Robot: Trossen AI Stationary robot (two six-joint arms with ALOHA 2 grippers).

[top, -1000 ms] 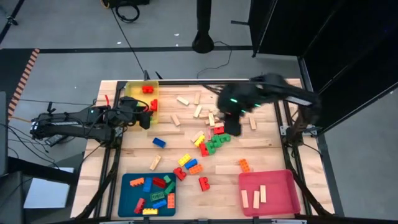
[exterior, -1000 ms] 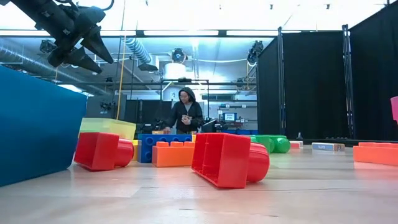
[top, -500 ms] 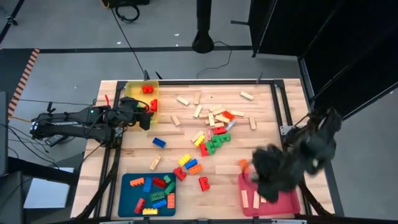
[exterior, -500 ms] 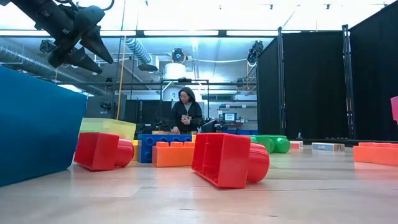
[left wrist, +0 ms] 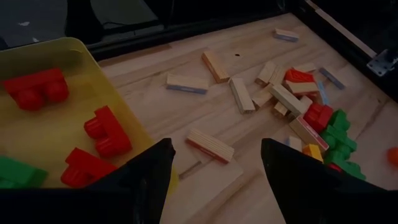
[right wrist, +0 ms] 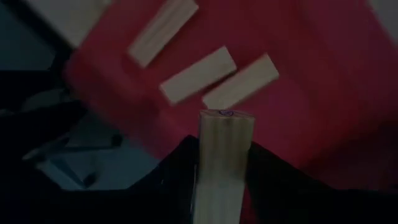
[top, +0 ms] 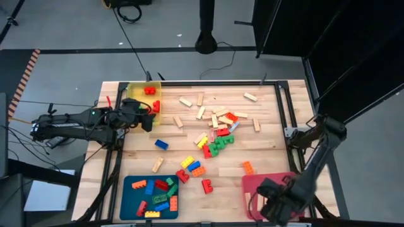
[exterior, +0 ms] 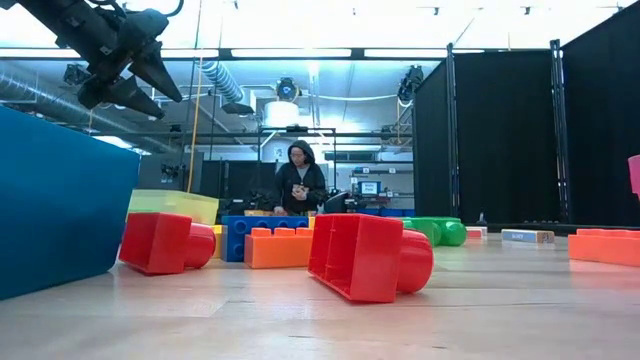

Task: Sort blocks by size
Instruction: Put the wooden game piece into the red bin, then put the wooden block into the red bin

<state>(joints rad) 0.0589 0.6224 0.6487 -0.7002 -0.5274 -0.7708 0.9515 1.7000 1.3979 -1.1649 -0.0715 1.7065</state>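
A pale wooden bar was held between the fingers of the right tool, the jaws narrowed onto its sides, with its long axis running straight out along the fingers and one cut end facing forward. The right tool was positioned over the pink tray at the near right corner of the surface. In the right wrist view, three more wooden bars were seen lying flat on the tray's floor, directly beyond the held bar's free end. The release was judged to turn on that relation: the bar pointed down into the tray beside the pieces already there, so an opening of the jaws would probably leave it among them.

The left tool was held wide and empty above the yellow tray, where red blocks lay. The unsorted blocks were left mid-surface, well apart from both tools. A blue tray held mixed studded bricks at the near left.
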